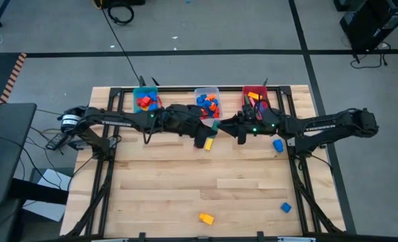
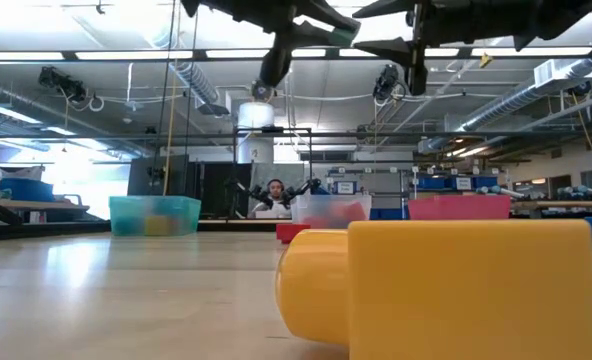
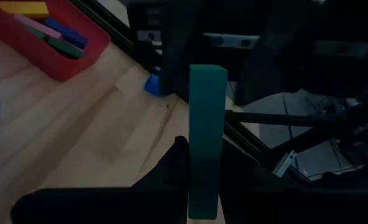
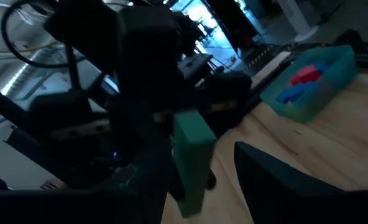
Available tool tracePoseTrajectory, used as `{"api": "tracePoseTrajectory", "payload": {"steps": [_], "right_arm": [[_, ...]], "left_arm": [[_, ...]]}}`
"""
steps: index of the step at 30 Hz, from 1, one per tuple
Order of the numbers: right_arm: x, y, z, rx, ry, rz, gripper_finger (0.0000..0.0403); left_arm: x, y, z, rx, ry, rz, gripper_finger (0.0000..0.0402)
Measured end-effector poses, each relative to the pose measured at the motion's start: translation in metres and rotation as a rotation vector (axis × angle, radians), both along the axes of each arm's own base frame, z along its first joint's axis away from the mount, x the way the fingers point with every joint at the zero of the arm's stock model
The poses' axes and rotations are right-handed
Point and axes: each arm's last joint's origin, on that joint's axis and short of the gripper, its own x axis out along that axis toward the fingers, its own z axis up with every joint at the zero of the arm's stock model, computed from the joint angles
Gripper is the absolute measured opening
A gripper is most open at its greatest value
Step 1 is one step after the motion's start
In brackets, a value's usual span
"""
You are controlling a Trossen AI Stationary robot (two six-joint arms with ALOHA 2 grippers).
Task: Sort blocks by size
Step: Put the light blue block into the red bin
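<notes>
Bins stand in a row at your table's far edge: teal bin [image 1: 145, 98], clear bin [image 1: 208, 101], red bin [image 1: 255, 98], three in all. Your left gripper [image 1: 214, 125] pinches a green block [image 3: 207, 149] tight in front of the clear bin, with the right gripper [image 1: 230, 126] open around it. Two yellow blocks [image 1: 206, 218] and two blue blocks [image 1: 278, 144] lie loose.

My left gripper [image 3: 199, 186] is clamped on a long green block [image 3: 207, 137].

I see the block standing up past the dark fingers [image 3: 174, 165]. Beyond it a small blue block [image 3: 153, 84] lies on the wooden table [image 3: 78, 130], and a red bin [image 3: 47, 43] holds several coloured bars.
</notes>
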Motion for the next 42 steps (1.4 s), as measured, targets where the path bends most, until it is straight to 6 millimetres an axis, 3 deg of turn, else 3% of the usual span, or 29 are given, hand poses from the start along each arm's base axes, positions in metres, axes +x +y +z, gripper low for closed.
{"api": "tracePoseTrajectory", "payload": {"steps": [9,18,35,42], "right_arm": [[0.0,0.0,0.001,-0.009,-0.005,0.02,0.0174],[0.0,-0.001,0.002,-0.045,-0.012,0.043,0.0076],[-0.001,-0.008,0.0,-0.063,0.007,0.025,0.0072],[-0.003,-0.023,0.0,-0.06,0.008,-0.009,0.0072]], "left_arm": [[0.013,-0.001,-0.012,-0.045,-0.017,-0.048,0.0058],[0.014,0.003,-0.01,-0.04,-0.047,-0.055,0.0063],[0.013,0.007,-0.014,0.008,-0.003,0.046,0.0161],[0.013,0.009,-0.014,0.146,0.006,0.035,0.0173]]}}
